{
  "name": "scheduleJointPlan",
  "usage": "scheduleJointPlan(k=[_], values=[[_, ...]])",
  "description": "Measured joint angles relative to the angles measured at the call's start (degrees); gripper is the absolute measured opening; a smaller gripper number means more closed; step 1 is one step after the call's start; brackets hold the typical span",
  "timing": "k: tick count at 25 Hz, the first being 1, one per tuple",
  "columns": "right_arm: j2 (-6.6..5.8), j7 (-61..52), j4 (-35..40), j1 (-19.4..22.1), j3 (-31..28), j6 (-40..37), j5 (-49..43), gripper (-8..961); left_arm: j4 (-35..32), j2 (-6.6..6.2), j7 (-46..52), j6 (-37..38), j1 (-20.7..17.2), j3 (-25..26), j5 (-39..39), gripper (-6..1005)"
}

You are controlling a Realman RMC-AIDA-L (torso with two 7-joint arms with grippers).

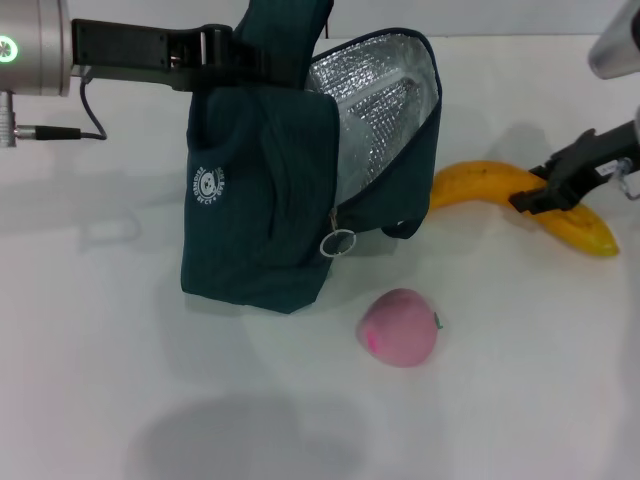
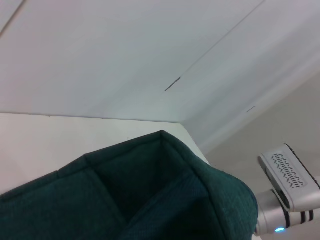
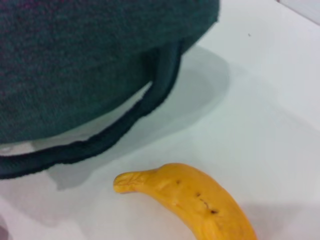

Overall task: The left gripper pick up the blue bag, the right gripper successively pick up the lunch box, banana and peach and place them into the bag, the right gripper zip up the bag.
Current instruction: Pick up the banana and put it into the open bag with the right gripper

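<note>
My left pincer (image 1: 225, 50) enters from 9 o'clock in the head view and is clamped on the top edge of the blue bag (image 1: 270, 200), holding it upright on the white bench (image 1: 100, 350). The bag mouth faces 3 o'clock and hangs open, exposing its silver foil lining (image 1: 375, 100). A zipper ring (image 1: 338, 243) hangs at the lower front corner of the opening. A dark strap (image 3: 125, 125) loops from the bag base onto the bench.

My right pincer (image 1: 545, 192) reaches in from 3 o'clock and sits over the middle of the banana (image 1: 520, 200). I cannot tell whether its fingers are open or closed on the fruit. The banana lies flat on the bench at 3 o'clock from the bag, with one tip just beside the bag base.

The peach (image 1: 399, 327) rests on the bench at 5 o'clock from the bag, apart from both bag and banana.

In the left wrist view, the bag fabric fills the lower area.
</note>
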State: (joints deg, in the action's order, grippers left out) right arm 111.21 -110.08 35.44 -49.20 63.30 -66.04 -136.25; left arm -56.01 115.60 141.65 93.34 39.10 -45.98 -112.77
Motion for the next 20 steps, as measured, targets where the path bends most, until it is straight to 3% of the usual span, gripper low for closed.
scheduleJointPlan(k=[9, 14, 20], values=[[-0.06, -0.9, 6.0, 5.6, -1.4, -2.2, 0.5, 419, 0.0, -0.11, 0.0, 0.0, -1.0, 0.1, 0.7, 31], [0.47, -0.4, 10.4, 8.0, -7.8, -3.0, 3.0, 419, 0.3, -0.12, 0.0, 0.0, -1.0, 0.1, 0.8, 31], [0.16, -0.3, 16.7, 9.0, -11.9, -7.0, 10.9, 420, 1.8, -0.15, -0.1, 0.0, -1.0, 0.0, 0.8, 32]])
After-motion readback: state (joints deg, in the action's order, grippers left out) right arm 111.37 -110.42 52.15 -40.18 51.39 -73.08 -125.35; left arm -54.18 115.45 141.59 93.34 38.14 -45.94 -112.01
